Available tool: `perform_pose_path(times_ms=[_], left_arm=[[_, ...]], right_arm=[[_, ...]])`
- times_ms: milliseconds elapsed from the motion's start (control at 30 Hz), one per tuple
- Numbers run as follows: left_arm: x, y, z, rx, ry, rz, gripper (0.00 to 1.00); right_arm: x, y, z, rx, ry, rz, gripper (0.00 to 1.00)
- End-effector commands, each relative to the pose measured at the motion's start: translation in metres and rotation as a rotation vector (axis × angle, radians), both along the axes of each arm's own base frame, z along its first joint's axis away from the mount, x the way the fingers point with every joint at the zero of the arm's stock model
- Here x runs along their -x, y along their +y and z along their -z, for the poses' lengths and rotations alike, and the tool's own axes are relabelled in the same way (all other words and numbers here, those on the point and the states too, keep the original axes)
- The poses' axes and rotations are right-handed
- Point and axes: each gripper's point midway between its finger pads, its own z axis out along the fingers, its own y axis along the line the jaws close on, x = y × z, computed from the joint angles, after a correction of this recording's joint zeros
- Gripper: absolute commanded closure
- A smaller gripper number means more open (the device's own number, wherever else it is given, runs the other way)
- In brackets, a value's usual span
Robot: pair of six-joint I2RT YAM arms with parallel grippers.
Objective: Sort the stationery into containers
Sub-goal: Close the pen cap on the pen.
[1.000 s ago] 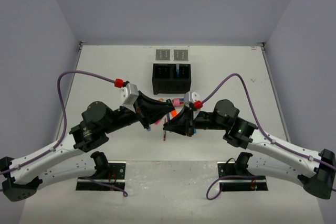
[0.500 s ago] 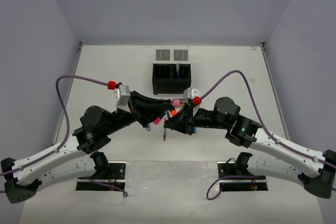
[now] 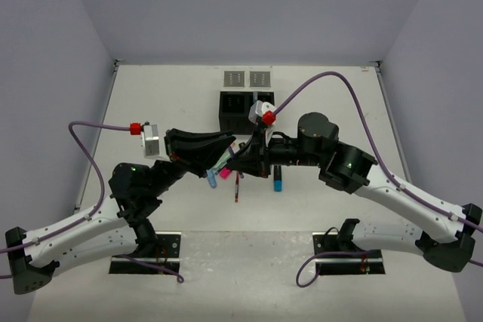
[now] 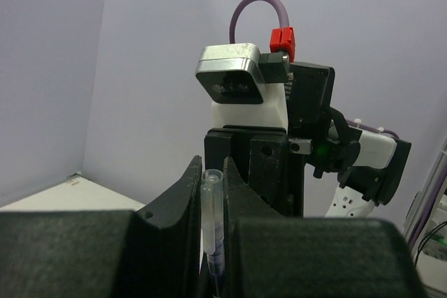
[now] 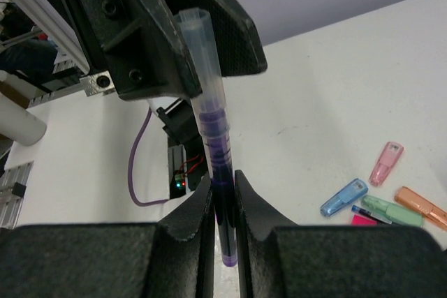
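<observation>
A dark blue pen (image 5: 213, 144) with a clear cap (image 4: 211, 214) hangs in the air between both grippers. My right gripper (image 5: 223, 197) is shut on its dark barrel. My left gripper (image 4: 212, 172) is shut on the clear cap end. The two meet fingertip to fingertip above the table's middle, left gripper (image 3: 231, 148) and right gripper (image 3: 239, 158). Below them lie a blue highlighter (image 5: 343, 197), a salmon one (image 5: 386, 162), a green one (image 5: 391, 209) and an orange one (image 5: 422, 206). The black box (image 3: 245, 108) stands behind, with two grey trays (image 3: 247, 78) further back.
A red pen (image 3: 238, 186) and a dark marker with a blue end (image 3: 278, 182) lie on the table under the arms. Purple cables arch over both wrists. The table's left and right sides hold nothing; the arm bases sit at the near edge.
Both grippers have risen from the table with the pen between them and shifted back and left. The dark marker with a blue end, partly covered before, now shows more.
</observation>
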Motion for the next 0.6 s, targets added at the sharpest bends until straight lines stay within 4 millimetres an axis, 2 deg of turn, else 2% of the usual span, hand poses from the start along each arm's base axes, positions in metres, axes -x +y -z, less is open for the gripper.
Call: perform_pose_path(times_ms=[0, 33, 100, 167, 233, 333, 367, 400, 467, 533, 567], left_arm=[[0.040, -0.044, 0.187, -0.523, 0.282, 0.278, 1.00], [0.040, -0.042, 0.187, -0.522, 0.284, 0.275, 1.00], [0.035, -0.037, 0.174, -0.494, 0.278, 0.234, 1.00], [0.027, -0.030, 0.152, -0.464, 0.269, 0.172, 1.00], [0.020, -0.023, 0.127, -0.449, 0.249, 0.120, 1.00], [0.009, -0.012, 0.083, -0.429, 0.224, 0.031, 0.98], [0.005, -0.010, 0.072, -0.425, 0.227, 0.006, 0.88], [0.002, -0.008, 0.066, -0.429, 0.232, -0.016, 0.74], [-0.003, -0.004, 0.054, -0.433, 0.239, -0.050, 0.43], [-0.006, -0.002, 0.032, -0.402, 0.229, -0.065, 0.15], [-0.006, -0.001, 0.025, -0.390, 0.225, -0.069, 0.08]], right_arm=[[-0.014, -0.045, -0.212, -0.597, -0.284, 0.174, 1.00], [-0.014, -0.044, -0.209, -0.588, -0.287, 0.172, 1.00], [-0.016, -0.035, -0.185, -0.539, -0.292, 0.153, 1.00], [-0.015, -0.027, -0.156, -0.492, -0.287, 0.117, 1.00], [-0.014, -0.016, -0.112, -0.427, -0.252, 0.073, 1.00], [-0.001, -0.010, -0.076, -0.379, -0.228, -0.016, 1.00], [0.001, -0.008, -0.059, -0.357, -0.210, -0.032, 1.00], [0.002, -0.008, -0.050, -0.348, -0.203, -0.041, 1.00], [0.005, -0.009, -0.040, -0.342, -0.195, -0.048, 1.00], [0.006, -0.010, -0.026, -0.325, -0.178, -0.050, 1.00], [0.006, -0.009, -0.022, -0.318, -0.172, -0.050, 1.00]])
